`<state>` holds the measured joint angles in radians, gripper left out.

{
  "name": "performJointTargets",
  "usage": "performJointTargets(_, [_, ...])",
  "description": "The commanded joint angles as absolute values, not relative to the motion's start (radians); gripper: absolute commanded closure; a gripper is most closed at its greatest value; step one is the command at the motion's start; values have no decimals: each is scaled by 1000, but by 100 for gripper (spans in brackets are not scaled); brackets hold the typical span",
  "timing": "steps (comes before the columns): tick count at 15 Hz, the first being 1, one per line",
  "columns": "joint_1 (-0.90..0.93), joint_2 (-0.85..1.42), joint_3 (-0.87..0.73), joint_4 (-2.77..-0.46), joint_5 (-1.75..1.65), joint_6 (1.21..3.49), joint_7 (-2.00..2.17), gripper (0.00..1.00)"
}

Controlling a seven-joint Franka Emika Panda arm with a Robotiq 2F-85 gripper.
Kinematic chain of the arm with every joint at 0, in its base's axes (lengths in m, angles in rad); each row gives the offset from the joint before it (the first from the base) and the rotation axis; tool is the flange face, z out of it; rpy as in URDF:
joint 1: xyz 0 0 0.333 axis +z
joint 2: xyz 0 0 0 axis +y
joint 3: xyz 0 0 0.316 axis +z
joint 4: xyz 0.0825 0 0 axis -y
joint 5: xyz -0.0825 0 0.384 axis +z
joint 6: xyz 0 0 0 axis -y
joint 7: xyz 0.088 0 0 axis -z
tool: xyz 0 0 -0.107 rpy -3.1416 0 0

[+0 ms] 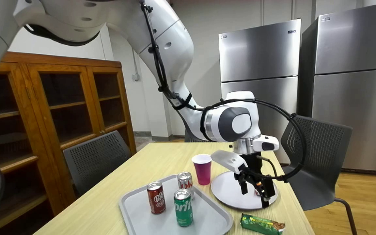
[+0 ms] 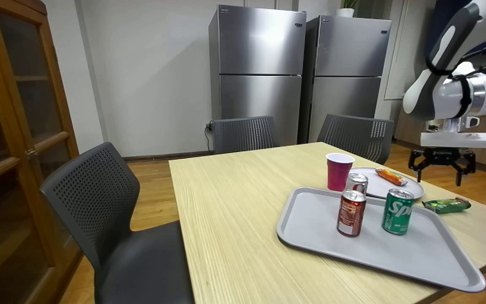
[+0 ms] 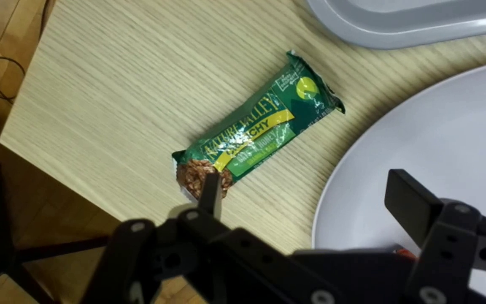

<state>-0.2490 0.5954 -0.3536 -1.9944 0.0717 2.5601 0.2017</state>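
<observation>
My gripper [image 3: 306, 185] stands wide open above the table corner, holding nothing. In the wrist view its left finger [image 3: 210, 192] overlaps the brown-printed end of a green Nature Valley bar [image 3: 255, 126], while the right finger [image 3: 411, 202] is over the pale plate [image 3: 352, 169]. The green bar lies flat on the wood between plate and table edge. An orange-wrapped bar [image 2: 391, 176] rests on the plate; only a red-orange bit of it shows in the wrist view, the rest hidden by the gripper. In an exterior view the gripper [image 1: 255, 198] hangs in front of the plate.
A grey tray [image 2: 310, 236] beside the plate carries a Dr Pepper can [image 1: 156, 197], a Sprite can [image 1: 183, 209] and a Coke can [image 1: 185, 182]. A magenta cup [image 1: 203, 171] stands between tray and plate. Grey chairs [image 2: 112, 190] surround the table [image 2: 226, 202].
</observation>
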Motion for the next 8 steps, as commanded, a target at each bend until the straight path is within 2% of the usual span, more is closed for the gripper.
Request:
performJointTargets(1, [-305, 619, -291, -1925, 72, 2543, 107, 0])
performJointTargets(8, [-429, 700, -165, -1771, 111, 2524, -135, 0])
